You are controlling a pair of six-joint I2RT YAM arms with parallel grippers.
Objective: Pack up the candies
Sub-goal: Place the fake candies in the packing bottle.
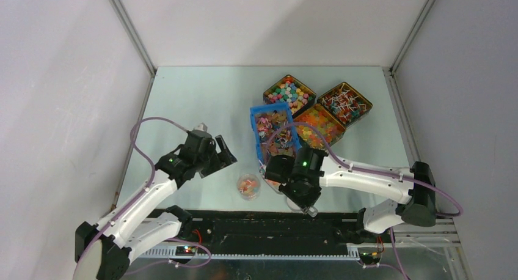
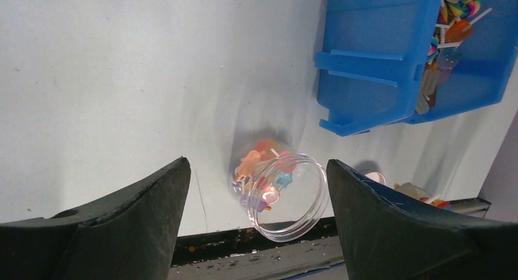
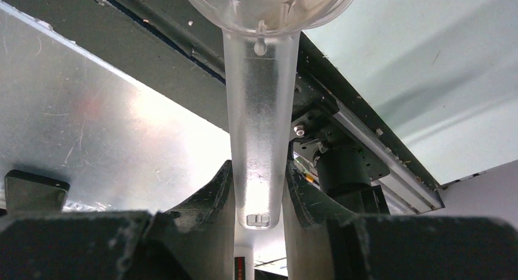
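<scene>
Left gripper [image 2: 256,163] is hovering over the table [image 1: 195,103] with jaws wide apart, gripping nothing. Its wrist cam is looking down at a small clear jar [image 2: 315,197], framed between the two fingers. Some candies [image 2: 261,170], mostly orange and pink, are lying in the bottom of that jar. The jar is sitting mouth-up on the table near the front edge, close to the blue bin [image 2: 372,47] but not touching it. The bin is holding lollipops [image 2: 455,29] with thin sticks. Right gripper [image 3: 259,191] is clamping the handle of a clear plastic scoop [image 3: 259,103], bowl out to the side. Can't tell if the bowl is carrying anything.
</scene>
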